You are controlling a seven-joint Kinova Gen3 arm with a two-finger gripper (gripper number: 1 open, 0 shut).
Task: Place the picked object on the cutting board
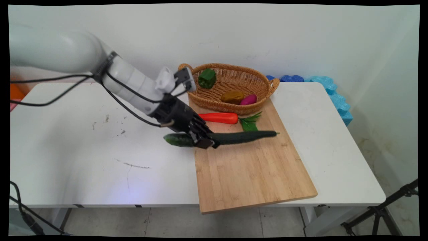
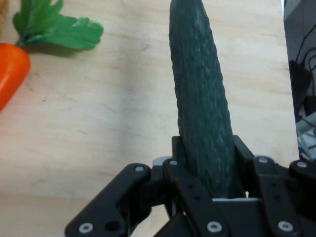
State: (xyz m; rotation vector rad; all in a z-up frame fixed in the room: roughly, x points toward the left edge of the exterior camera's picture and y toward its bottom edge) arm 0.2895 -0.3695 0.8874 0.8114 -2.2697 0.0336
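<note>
Black two-finger gripper (image 1: 204,140), jaws pinching a long dark-green bumpy cucumber (image 1: 234,137) near one end so it lies level just above the bamboo cutting board (image 1: 254,167); beyond them an orange carrot (image 1: 219,117), farther the oval wicker basket (image 1: 260,78).

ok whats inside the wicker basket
In the wicker basket: a green pepper, a brown potato and a purple vegetable. The near rim hides the floor beneath them.
</note>
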